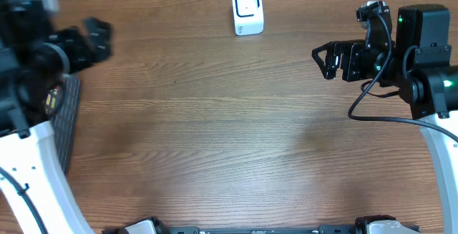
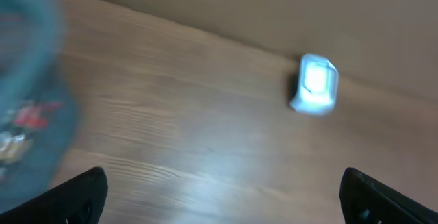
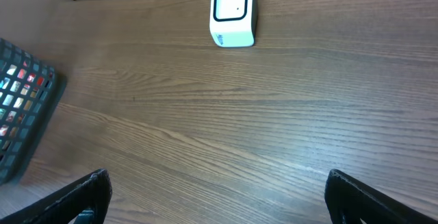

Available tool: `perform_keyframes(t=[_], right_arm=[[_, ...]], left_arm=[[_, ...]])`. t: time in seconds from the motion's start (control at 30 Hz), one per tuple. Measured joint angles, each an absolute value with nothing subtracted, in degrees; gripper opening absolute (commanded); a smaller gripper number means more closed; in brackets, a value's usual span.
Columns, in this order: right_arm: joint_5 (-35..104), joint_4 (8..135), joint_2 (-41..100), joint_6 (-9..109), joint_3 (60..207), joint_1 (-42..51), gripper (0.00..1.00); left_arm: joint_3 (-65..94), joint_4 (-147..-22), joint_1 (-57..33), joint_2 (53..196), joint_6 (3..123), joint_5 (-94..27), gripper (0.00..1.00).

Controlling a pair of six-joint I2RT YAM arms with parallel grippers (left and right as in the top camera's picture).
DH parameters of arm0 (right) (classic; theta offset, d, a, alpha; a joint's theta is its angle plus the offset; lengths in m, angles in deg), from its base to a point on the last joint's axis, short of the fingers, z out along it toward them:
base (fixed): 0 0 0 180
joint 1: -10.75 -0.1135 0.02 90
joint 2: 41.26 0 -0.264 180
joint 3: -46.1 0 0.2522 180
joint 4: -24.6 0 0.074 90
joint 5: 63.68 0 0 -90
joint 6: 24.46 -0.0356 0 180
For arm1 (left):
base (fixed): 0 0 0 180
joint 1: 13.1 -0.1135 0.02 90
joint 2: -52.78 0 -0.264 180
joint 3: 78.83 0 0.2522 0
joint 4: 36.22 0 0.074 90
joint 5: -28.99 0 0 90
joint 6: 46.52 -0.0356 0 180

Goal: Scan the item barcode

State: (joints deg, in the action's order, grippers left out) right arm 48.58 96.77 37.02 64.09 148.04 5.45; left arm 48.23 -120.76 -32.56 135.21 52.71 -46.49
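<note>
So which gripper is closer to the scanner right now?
Right. The right gripper is a short way to the scanner's right, slightly toward the robot. The left gripper is much farther off on the other side, near the basket.

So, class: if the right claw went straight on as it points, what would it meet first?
Probably bare table; the white scanner stands farther, roughly ahead of the right claw. Depth unclear.

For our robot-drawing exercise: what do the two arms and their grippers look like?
White lower links, black upper housings on both arms. The left gripper and right gripper are black, two-fingered. A black cable and green lights mark the right arm.
</note>
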Motion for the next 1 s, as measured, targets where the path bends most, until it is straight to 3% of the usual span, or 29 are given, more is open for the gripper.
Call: perform_keyframes(t=[0.4,0.73,1.0], right_arm=[[48.6,97.4,37.0,64.1,148.0,5.5,1.0],[48.6,97.5,37.0,64.1,148.0,5.5,1.0],[48.6,96.8,37.5,64.1,148.0,5.5,1.0]], left_arm=[[48.3,-114.9,-54.6,137.1,59.7,-51.7,1.0],[48.6,-114.7,-57.5,149.1,59.2,-58.1,0.99],[48.6,-112.0,-57.5,158.5,52.0,-59.0,1.0]])
